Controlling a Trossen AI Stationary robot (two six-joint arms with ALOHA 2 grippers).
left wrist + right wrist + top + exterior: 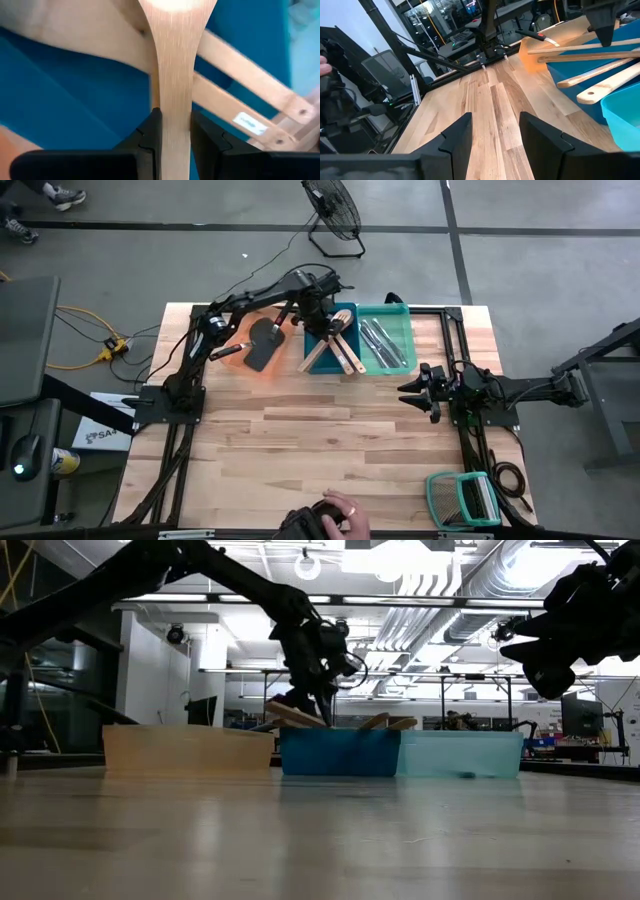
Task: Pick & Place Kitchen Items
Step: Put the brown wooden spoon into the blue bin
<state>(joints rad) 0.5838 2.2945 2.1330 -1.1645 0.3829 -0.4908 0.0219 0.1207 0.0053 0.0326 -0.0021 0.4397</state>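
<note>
My left gripper [322, 323] reaches over the blue tray [318, 352] and is shut on a pale wooden spoon [175, 75]. Under it, more wooden spoons and spatulas [340, 348] lie slanting in the blue tray, their handles sticking out over its rim [295, 715]. Black spatulas [262, 345] lie in the orange tray [228, 352]. Slim silver cutlery [382, 340] lies in the teal tray [405, 320]. My right gripper [418, 392] waits open above the table's right side, away from the trays. My left gripper pinches the wooden spoon's handle [175, 132] between its two fingers [150, 135], one on each flat edge. It comes from above, pointing down into the blue tray. The spoon's bowl [175, 6] lies beyond the fingertips, over the other wooden utensils; whether it rests on them cannot be told.
The three trays stand side by side along the table's far edge. A green-framed wire rack [462, 498] sits at the near right corner. A person's hand [340, 512] shows at the near edge. Bare wood [320, 440] spans the table's middle.
</note>
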